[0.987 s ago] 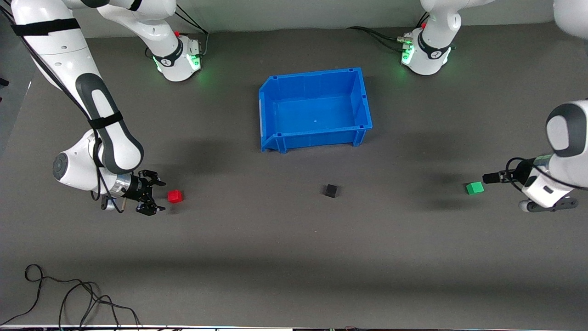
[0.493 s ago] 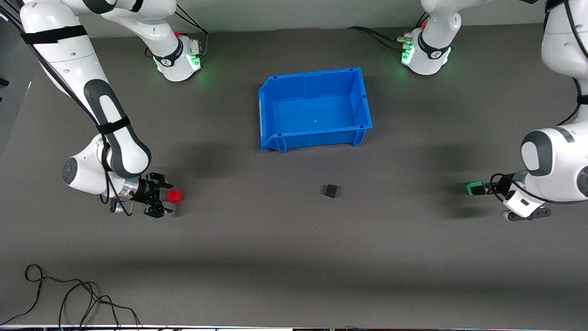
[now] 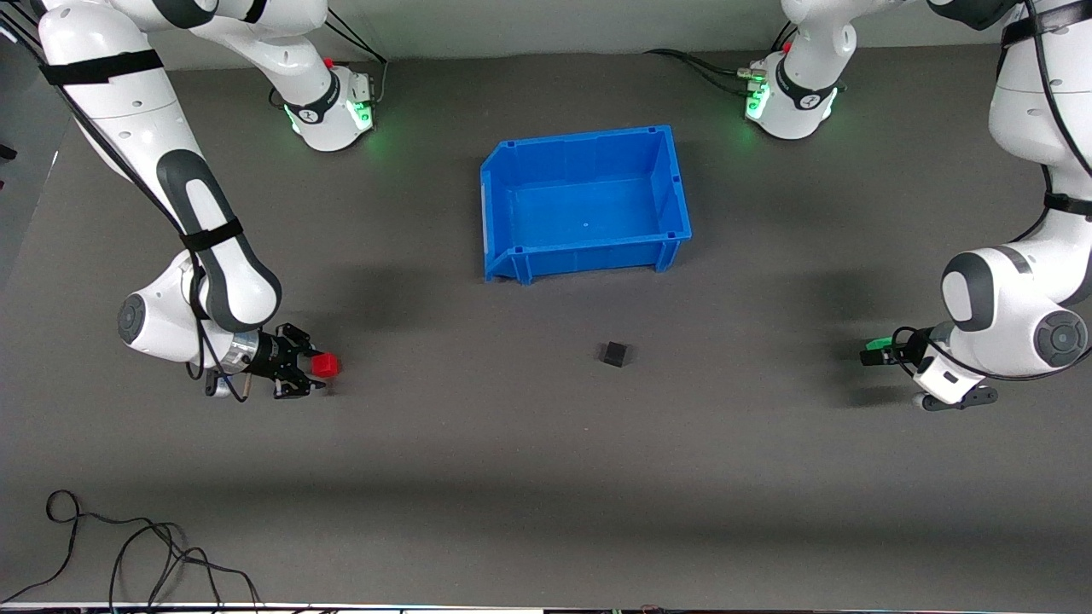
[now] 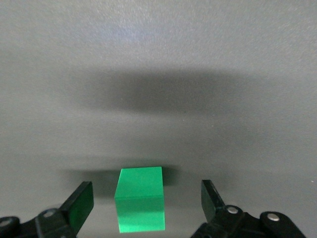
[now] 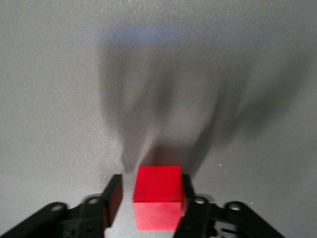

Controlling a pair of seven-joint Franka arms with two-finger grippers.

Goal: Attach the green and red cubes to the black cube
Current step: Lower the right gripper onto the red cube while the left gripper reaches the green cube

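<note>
We see the right pincer (image 3: 314, 375) low on the bench (image 3: 546, 477) near the right arm's end, its fingers (image 5: 113, 196) drawn in close on either side of the red cube (image 3: 325, 365); one pad seems to touch it, though we cannot tell if the grip is firm. The left pincer (image 3: 879, 353) sits low near the left arm's end, its fingers (image 4: 81, 201) spread wide with the green cube (image 4: 140, 205) between them, clear gaps on both sides. The black cube (image 3: 615, 353) rests alone mid-bench, nearer the front camera than the blue bin (image 3: 512, 183), well apart from both others.
</note>
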